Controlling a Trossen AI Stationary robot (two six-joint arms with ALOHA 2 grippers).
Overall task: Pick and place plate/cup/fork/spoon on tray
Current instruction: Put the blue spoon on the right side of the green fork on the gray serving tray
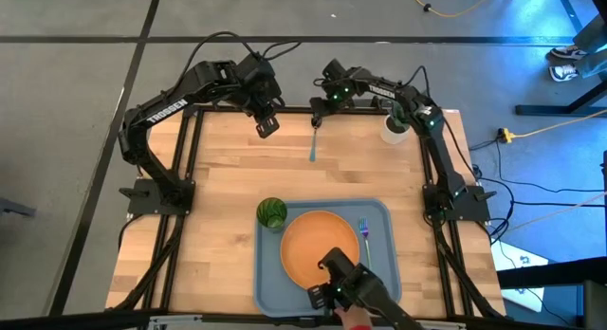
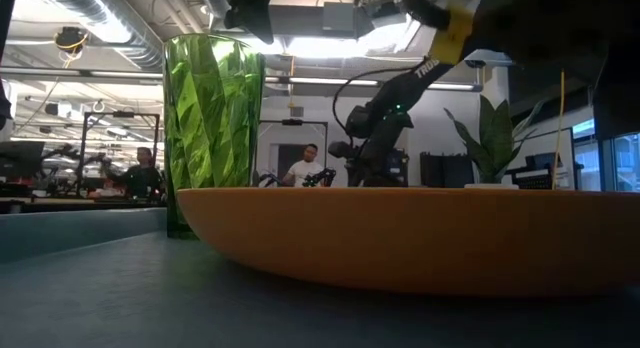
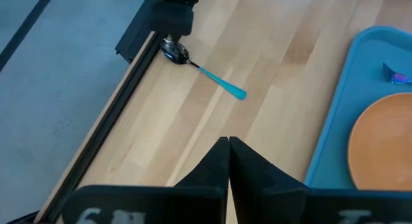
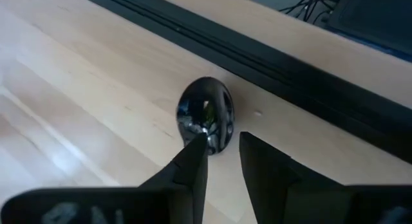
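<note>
Spoon [image 1: 313, 140] — slim, teal-handled, dark rounded bowl — lies on the wooden table's far edge, the right gripper [image 4: 222, 150] straddling its bowl, fingers slightly apart; pinching that curved head risks it squirting out. Left gripper [image 3: 228, 161] hovers shut.

Right gripper [image 1: 316, 119] down at table's far edge, fingers parted. Left gripper [image 1: 266, 127] hovers nearby, fingers [image 3: 219, 161] pressed together.
</note>
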